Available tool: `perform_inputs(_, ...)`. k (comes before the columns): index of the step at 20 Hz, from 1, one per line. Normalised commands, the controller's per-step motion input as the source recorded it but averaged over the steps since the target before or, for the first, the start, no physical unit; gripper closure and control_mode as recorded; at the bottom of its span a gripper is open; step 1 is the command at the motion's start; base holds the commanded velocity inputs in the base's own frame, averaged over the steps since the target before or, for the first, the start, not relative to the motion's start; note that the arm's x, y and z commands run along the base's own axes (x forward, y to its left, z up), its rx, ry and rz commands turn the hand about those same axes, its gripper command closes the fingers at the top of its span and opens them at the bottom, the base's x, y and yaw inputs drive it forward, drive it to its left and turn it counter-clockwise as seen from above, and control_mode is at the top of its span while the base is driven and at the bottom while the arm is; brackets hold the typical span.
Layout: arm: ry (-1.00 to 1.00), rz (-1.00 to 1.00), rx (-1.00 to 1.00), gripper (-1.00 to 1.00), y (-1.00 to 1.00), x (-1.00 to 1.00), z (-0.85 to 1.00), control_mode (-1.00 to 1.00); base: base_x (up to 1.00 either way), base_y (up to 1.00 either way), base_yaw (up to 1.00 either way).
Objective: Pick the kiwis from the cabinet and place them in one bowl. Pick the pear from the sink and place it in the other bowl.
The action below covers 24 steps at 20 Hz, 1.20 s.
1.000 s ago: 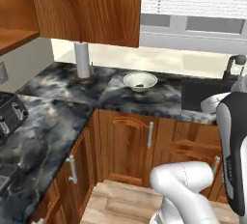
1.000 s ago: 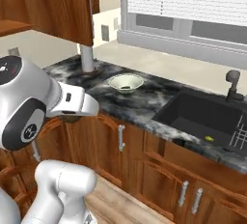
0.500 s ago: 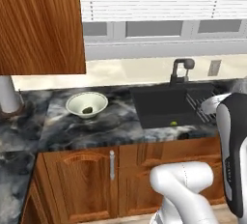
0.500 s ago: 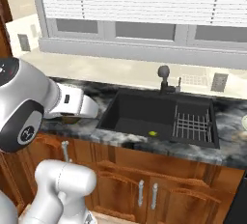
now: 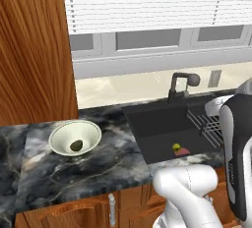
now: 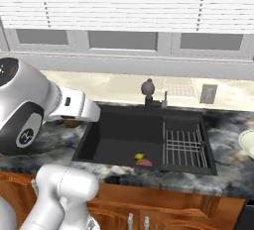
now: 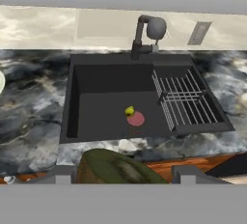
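Observation:
A dull olive-brown kiwi (image 7: 116, 166) sits between my gripper's (image 7: 123, 171) fingertips at the bottom of the hand view, so the gripper is shut on it. The hand looks down at the black sink (image 7: 106, 107), where the yellow-green pear (image 7: 129, 111) lies beside a flat pink thing (image 7: 136, 119). In the left base view one off-white bowl (image 5: 56, 136) stands on the counter with the second kiwi (image 5: 76, 145) in it. The pear (image 5: 176, 147) is in the basin to its right. The other bowl (image 6: 246, 142) shows at the right edge of the right base view. The wood cabinet (image 5: 34, 50) fills the left of the left base view.
A black faucet (image 7: 144, 35) stands behind the basin and a grey wire rack (image 7: 185, 102) takes up its right part. Dark marble counter (image 5: 88, 168) runs around the sink, with wood drawers below. A window with blinds (image 6: 129, 1) is behind.
The base has driven right, so both base views shifted: the bowl slid to the left, and the sink came to the middle. The kiwi stays in my gripper.

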Motion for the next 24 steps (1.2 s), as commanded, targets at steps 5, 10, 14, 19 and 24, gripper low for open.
perform_inputs(5,0.00,0.00,0.00,1.00,0.00,0.00,0.00,1.00,0.01,0.00,-0.03)
perform_inputs(10,0.00,0.01,0.00,1.00,0.08,0.15,0.00,-1.00,0.00,0.00,0.00)
perform_inputs(14,0.07,0.14,0.00,1.00,0.70,0.89,-0.13,-1.00,0.00,0.00,0.00)
perform_inputs(19,0.33,0.31,0.00,1.00,0.97,0.96,-0.22,-1.00,0.00,0.00,0.00)
perform_inputs(24,0.38,0.45,0.02,1.00,0.61,0.98,-0.37,-1.00,0.00,0.00,0.00)
